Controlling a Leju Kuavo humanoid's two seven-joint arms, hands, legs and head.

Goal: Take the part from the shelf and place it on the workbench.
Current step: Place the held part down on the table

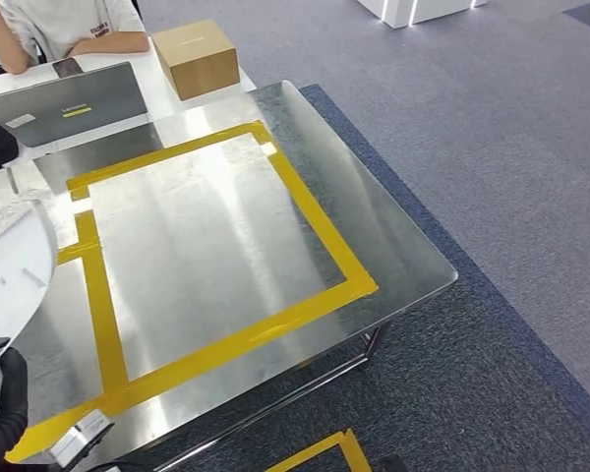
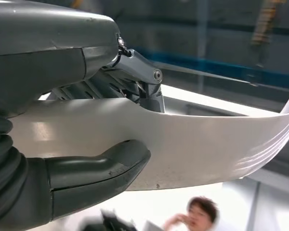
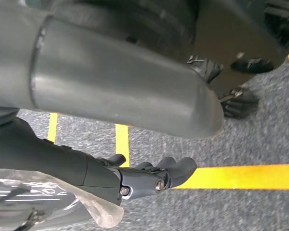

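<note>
The part [image 1: 10,265] is a curved white panel with a rounded edge. My left hand [image 1: 6,393] grips it above the near left corner of the shiny metal workbench [image 1: 396,246]. In the left wrist view the thick thumb [image 2: 99,166] presses one face of the white part [image 2: 208,144], and the darker fingers [image 2: 143,82] lie behind it. A square of yellow tape [image 1: 315,226] frames the middle of the bench. My right hand [image 3: 143,178] hangs over grey carpet with its fingers loosely extended and nothing in them.
A cardboard box [image 1: 196,57] and an open laptop [image 1: 69,103] lie on a white desk behind the bench, where a person [image 1: 62,25] sits. A small silver block [image 1: 81,438] sits on my left arm. Grey carpet [image 1: 500,197] spreads to the right.
</note>
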